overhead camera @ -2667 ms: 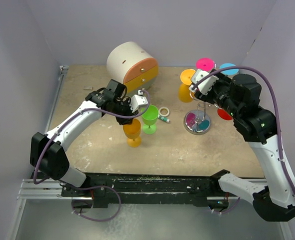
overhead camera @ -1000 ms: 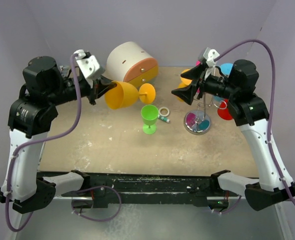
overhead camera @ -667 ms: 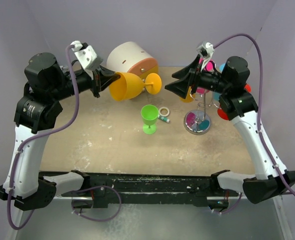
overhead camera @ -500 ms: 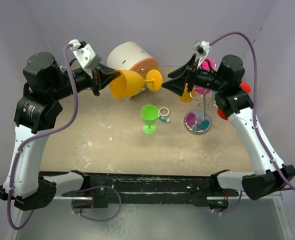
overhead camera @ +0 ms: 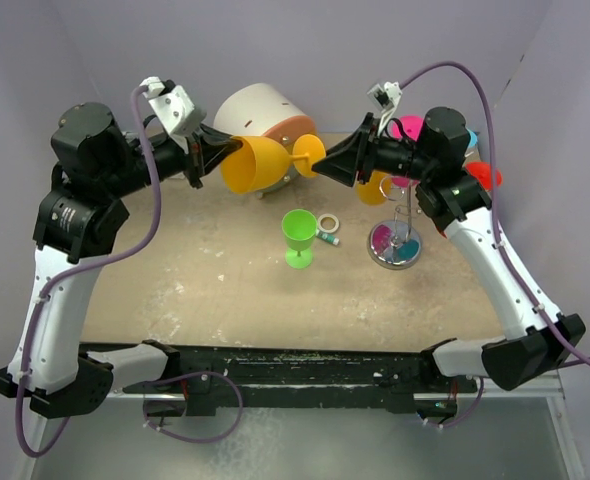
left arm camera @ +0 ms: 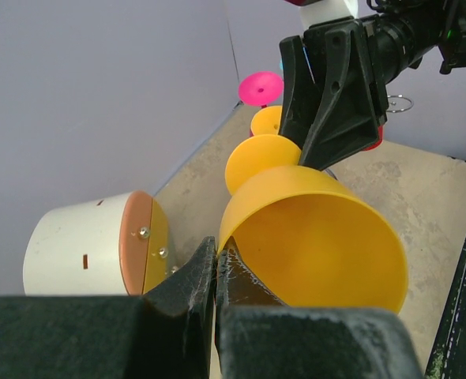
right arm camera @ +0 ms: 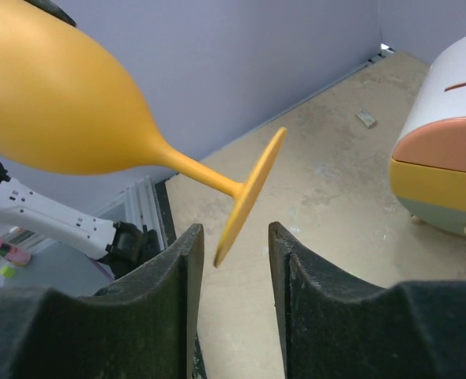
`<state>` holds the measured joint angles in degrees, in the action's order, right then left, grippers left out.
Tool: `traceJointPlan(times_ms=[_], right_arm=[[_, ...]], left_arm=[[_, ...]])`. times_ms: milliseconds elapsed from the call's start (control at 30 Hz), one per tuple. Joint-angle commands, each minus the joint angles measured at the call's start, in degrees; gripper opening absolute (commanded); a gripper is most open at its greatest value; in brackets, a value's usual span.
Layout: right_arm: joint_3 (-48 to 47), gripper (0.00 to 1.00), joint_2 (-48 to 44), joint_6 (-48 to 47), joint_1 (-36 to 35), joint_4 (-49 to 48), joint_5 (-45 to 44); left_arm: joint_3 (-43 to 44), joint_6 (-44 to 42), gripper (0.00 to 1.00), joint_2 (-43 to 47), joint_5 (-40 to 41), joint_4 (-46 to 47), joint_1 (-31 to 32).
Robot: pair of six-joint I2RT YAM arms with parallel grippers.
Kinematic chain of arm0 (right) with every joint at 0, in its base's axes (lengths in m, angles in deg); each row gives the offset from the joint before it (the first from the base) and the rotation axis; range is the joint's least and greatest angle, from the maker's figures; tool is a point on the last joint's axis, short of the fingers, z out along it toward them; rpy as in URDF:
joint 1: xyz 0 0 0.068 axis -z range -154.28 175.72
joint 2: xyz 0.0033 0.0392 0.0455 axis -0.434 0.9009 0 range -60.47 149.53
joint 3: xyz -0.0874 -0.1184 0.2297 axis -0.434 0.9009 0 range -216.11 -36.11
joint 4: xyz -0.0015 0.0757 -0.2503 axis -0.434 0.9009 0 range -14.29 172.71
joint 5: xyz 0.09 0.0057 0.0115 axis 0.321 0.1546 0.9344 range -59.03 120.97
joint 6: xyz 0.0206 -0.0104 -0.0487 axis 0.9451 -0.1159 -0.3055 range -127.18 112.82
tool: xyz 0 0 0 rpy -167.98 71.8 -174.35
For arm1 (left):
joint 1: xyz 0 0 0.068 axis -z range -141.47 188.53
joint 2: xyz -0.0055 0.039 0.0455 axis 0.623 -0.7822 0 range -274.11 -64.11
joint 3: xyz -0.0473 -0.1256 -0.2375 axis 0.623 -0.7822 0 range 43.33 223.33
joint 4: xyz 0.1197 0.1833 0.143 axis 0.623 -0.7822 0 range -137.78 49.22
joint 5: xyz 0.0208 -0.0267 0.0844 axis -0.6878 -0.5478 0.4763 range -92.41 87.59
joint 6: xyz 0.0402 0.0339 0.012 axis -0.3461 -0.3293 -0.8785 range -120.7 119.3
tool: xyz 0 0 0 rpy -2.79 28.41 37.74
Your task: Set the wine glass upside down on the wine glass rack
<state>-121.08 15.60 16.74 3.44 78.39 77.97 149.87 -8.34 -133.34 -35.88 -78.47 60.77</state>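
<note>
- The orange wine glass (overhead camera: pixel 260 163) is not on the wine glass rack (overhead camera: pixel 395 258) yet. It hangs in the air to the left of the rack's top, lying on its side with its foot pointing toward the rack.
- The left hand (overhead camera: pixel 207 158) grips the bowl by its rim, one finger inside and one outside.
- The right hand (overhead camera: pixel 327 165) is spread, not gripping. In its wrist view the edge of the glass's foot sits between the two fingers with a gap on each side.
- To my eye this is a handover between the arms. The lift is done. What is left is the right hand's grip on the foot, the left hand's release, and hanging the glass bowl-down on the rack.
- Other coloured glasses already hang on the rack, and a green glass (overhead camera: pixel 298 236) stands on the table (overhead camera: pixel 215 290) left of the rack's base.
- A few seconds ago the orange glass stood upright beside the green one with the left hand down at it, and the right hand was at the rack.
- Half a second ago the right hand was short of the foot; it has now closed the gap.
</note>
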Motion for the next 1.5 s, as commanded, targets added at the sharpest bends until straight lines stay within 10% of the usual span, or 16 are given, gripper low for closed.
traceJointPlan(times_ms=[0,333,733,1467], right_arm=[[-3.0,0.38,-0.1,0.8,-1.0,-3.0,-1.5],[-4.1,0.0,0.6,0.3,-1.4,-0.6,-7.2],[-6.4,0.0,-1.4,-7.9,-0.6,4.9,-13.5],[-6.2,0.0,-20.8,-66.7,0.7,35.6,-23.6]], left_arm=[[-1.4,0.1,0.0,0.4,0.7,4.6,-0.3],[-3.1,-0.6,0.0,0.9,1.8,5.9,-0.2],[-4.8,-3.7,0.35,3.4,4.0,3.4,-0.3],[-10.8,-14.8,0.9,10.6,17.8,-1.0,-1.0]])
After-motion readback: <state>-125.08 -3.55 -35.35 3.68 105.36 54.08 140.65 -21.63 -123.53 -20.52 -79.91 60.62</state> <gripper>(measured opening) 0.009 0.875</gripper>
